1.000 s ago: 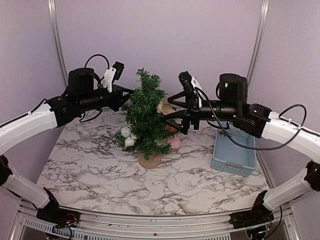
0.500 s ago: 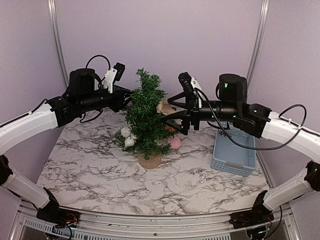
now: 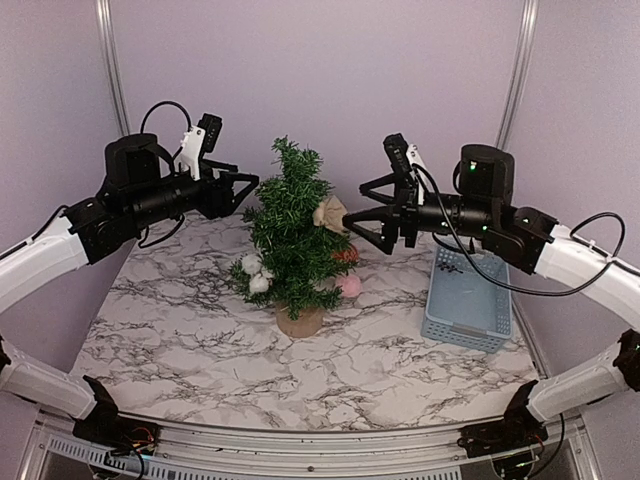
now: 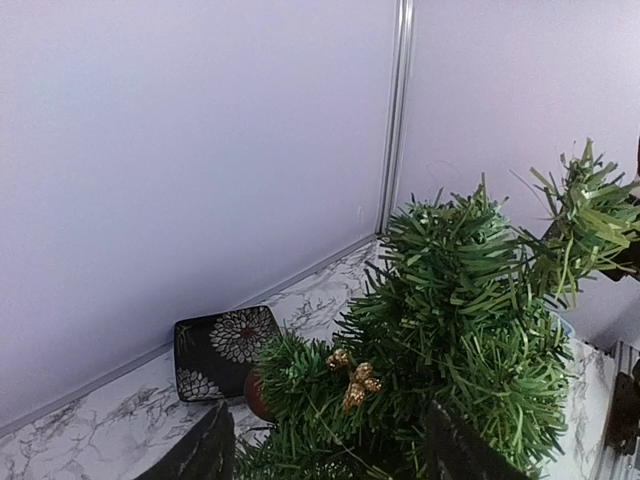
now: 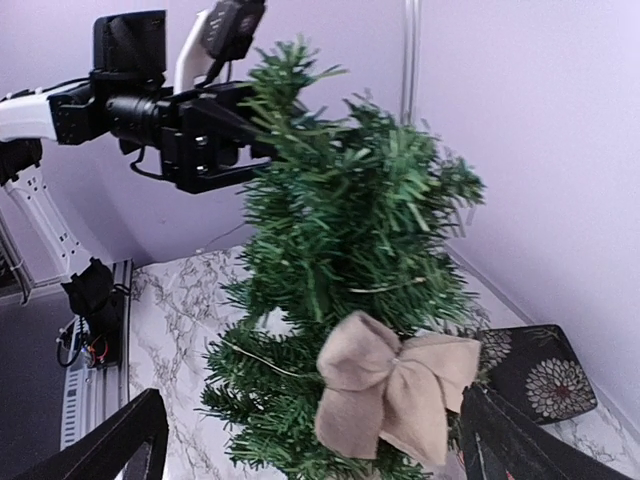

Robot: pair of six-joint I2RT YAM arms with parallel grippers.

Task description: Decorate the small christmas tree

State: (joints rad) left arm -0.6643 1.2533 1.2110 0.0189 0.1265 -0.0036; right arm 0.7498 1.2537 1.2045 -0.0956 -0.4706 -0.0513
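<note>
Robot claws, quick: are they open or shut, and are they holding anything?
Left gripper: open, holding nothing.
Right gripper: open wide, holding nothing.

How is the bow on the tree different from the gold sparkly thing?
The bow is dull tan cloth; the gold ornament glitters. The bow has two wide loops; the gold ornament is a cluster of small beads. Both sit among the branches of the small christmas tree.

Bristly plastic tree (image 3: 290, 230), coarse cloth bow (image 5: 395, 385)
</note>
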